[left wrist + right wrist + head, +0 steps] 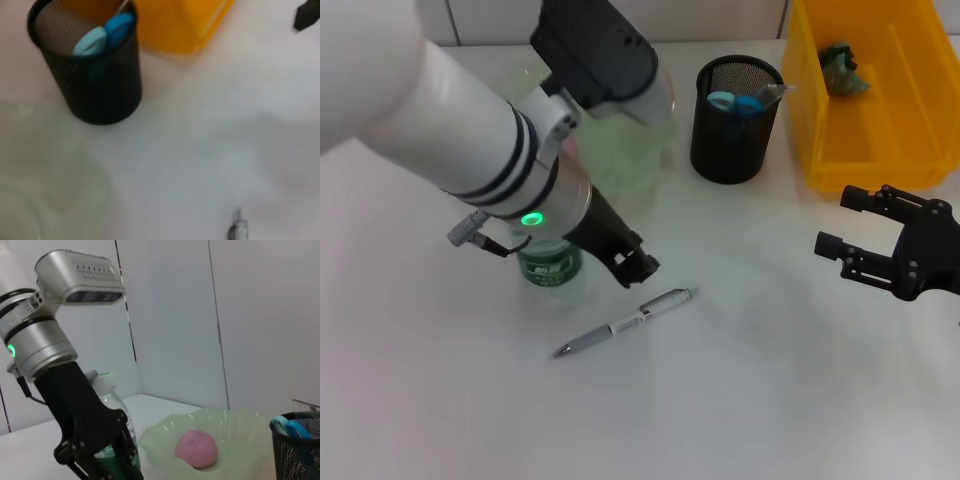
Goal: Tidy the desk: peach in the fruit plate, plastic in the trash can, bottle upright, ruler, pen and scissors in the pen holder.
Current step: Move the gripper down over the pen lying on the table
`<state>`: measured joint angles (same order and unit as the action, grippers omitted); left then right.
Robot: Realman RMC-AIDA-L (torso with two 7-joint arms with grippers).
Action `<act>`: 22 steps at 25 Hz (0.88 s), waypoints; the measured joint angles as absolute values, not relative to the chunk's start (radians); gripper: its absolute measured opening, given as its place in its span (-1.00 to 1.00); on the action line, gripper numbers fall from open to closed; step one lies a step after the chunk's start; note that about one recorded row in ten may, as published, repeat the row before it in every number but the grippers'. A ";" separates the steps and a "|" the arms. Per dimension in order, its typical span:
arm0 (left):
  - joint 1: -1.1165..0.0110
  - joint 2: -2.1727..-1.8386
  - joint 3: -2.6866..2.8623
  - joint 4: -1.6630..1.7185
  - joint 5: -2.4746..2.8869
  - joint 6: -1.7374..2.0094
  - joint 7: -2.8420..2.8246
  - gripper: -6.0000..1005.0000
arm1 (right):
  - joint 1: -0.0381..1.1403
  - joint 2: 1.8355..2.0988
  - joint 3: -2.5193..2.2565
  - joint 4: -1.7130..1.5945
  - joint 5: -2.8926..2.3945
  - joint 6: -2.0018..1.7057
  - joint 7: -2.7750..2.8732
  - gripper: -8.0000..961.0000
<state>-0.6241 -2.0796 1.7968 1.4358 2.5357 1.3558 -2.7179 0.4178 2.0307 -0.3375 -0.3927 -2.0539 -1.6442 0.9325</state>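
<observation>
Nearest the robot, the white surface [740, 400] lies bare in a broad band, open right across its width. On it, a little farther in, a silver ballpoint pen [625, 323] lies flat on a slant, touching nothing, with free room all round.

Just beyond the pen's upper end, the left hand [638, 266] reaches down over the surface, its black fingers close together and gripping nothing that I can see. Tucked beneath the left arm stands a clear plastic bottle with a green label [549, 265], upright. Off to the right, well apart from the pen, the right hand [848, 226] hovers with its fingers spread wide and empty, near the front edge of the yellow plastic bin [920, 165].

Farther back, a black mesh pen holder [735, 120] stands between bin and plate, blue-handled scissors [738, 102] poking out of it. Crumpled greenish plastic [844, 70] sits inside the bin. The pale green wavy-rimmed fruit plate [240, 427] holds a pink peach [196, 447], just behind the bottle.
</observation>
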 joint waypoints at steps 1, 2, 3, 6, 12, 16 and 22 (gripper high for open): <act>-0.624 -2.080 1.797 1.436 2.536 1.356 -2.718 -0.76 | 0.418 2.031 -0.337 -0.393 -2.054 -1.644 0.933 0.53; -0.619 -2.080 1.811 1.430 2.544 1.353 -2.724 -0.66 | 0.419 2.031 -0.337 -0.393 -2.054 -1.641 0.932 0.53; -0.619 -2.080 1.811 1.430 2.544 1.353 -2.724 -0.56 | 0.421 2.031 -0.338 -0.393 -2.054 -1.636 0.932 0.53; -0.618 -2.080 1.824 1.406 2.535 1.345 -2.725 -0.27 | 0.426 2.032 -0.340 -0.393 -2.054 -1.629 0.934 0.53; -0.620 -2.080 1.868 1.375 2.525 1.313 -2.744 0.29 | 0.431 2.034 -0.345 -0.391 -2.054 -1.624 0.937 0.53; -0.617 -2.080 1.891 1.366 2.518 1.286 -2.749 0.31 | 0.432 2.036 -0.347 -0.391 -2.055 -1.622 0.938 0.53; -0.629 -2.080 1.926 1.306 2.519 1.235 -2.749 0.31 | 0.432 2.036 -0.347 -0.391 -2.056 -1.620 0.938 0.53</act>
<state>-0.6285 -2.0800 1.9264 1.3056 2.5185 1.2347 -2.7489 0.4318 2.0358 -0.3470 -0.3911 -2.0562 -1.6201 0.9383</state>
